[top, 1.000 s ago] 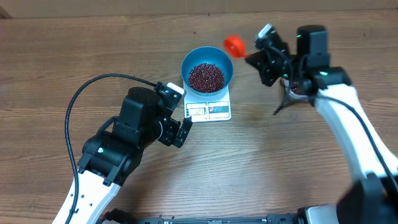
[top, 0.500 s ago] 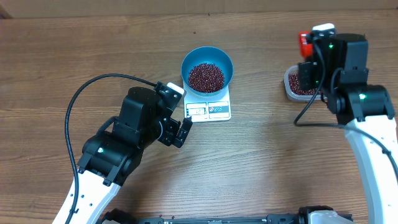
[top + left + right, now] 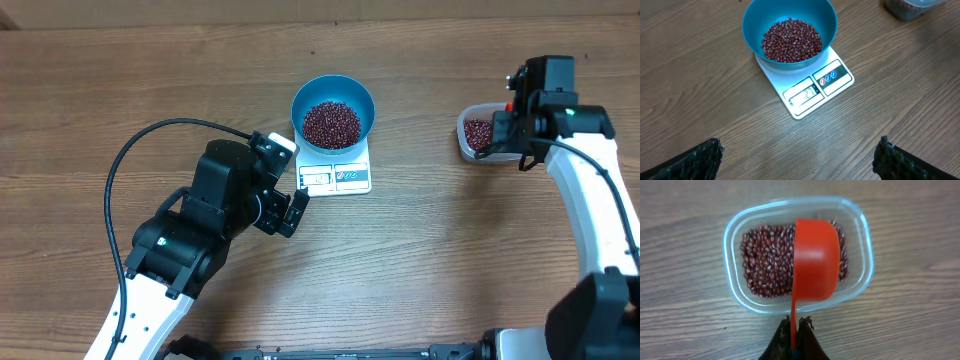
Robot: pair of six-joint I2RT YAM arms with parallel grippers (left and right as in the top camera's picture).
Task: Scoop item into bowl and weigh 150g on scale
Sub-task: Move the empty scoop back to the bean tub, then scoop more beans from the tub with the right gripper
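The blue bowl point(image 3: 362, 100) stands on the white scale point(image 3: 337, 177) at the table's middle, with a heap of dark red beans point(image 3: 331, 123) in it. In the left wrist view, bowl point(image 3: 751, 22), beans point(image 3: 791, 40) and scale point(image 3: 812, 92) lie ahead of my open, empty left gripper point(image 3: 800, 150). My right gripper point(image 3: 796, 330) is shut on the handle of an orange-red scoop point(image 3: 815, 260). The scoop's cup hangs over more beans point(image 3: 765, 265) in a clear tub point(image 3: 735, 230). From overhead the right gripper point(image 3: 520, 112) covers most of the scoop.
The clear tub point(image 3: 470, 140) sits at the right of the wooden table, well apart from the scale. My left gripper point(image 3: 290, 207) hovers just left of the scale's front. A black cable point(image 3: 130, 160) loops over the table at the left.
My right arm has swung from beside the bowl to the right, carrying the scoop over the clear tub. The left arm, bowl and scale have not moved.
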